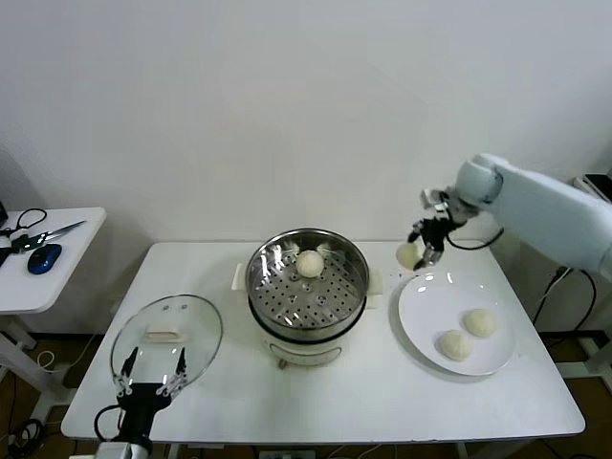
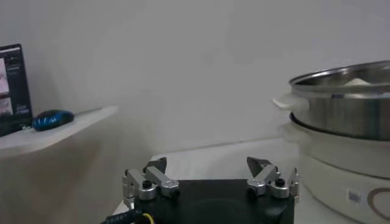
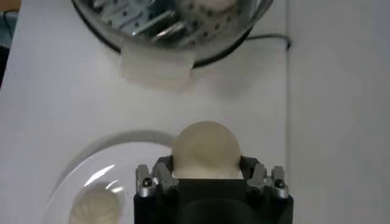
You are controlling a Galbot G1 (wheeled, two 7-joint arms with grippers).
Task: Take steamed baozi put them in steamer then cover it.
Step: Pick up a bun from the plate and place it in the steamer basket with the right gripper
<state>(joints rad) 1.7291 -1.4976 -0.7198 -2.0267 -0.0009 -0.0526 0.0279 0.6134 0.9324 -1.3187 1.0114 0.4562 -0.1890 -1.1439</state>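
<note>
One steamed baozi [image 1: 309, 263] is already sitting on the perforated tray of the steamer [image 1: 308, 295], toward its far side, so a quarter of the loading is done. The right gripper [image 1: 421, 251] is carrying a second bun [image 1: 408, 254] in the air, its fingers clamped on the dough — the right wrist view shows the bun [image 3: 205, 150] bulging out between them, above the far-left rim of the white plate [image 1: 418, 320], with the steamer's cream-white side handle [image 3: 156, 64] just beyond. It is hanging between plate and pot, close to the steamer's right handle but not yet over the tray.

Two more buns [image 1: 480, 322] [image 1: 453, 344] are waiting on the plate, right of the steamer, lying close together on its near-right part.

The cover [image 1: 166, 339] — clear glass with a cream-white handle — is resting flat on the table at the near left, well apart from the pot. The left gripper [image 1: 150, 379] is parked over its near edge, fingers spread wide and holding nothing.

By my reckoning, three buns are yet to be placed, and the covering is not begun.
</note>
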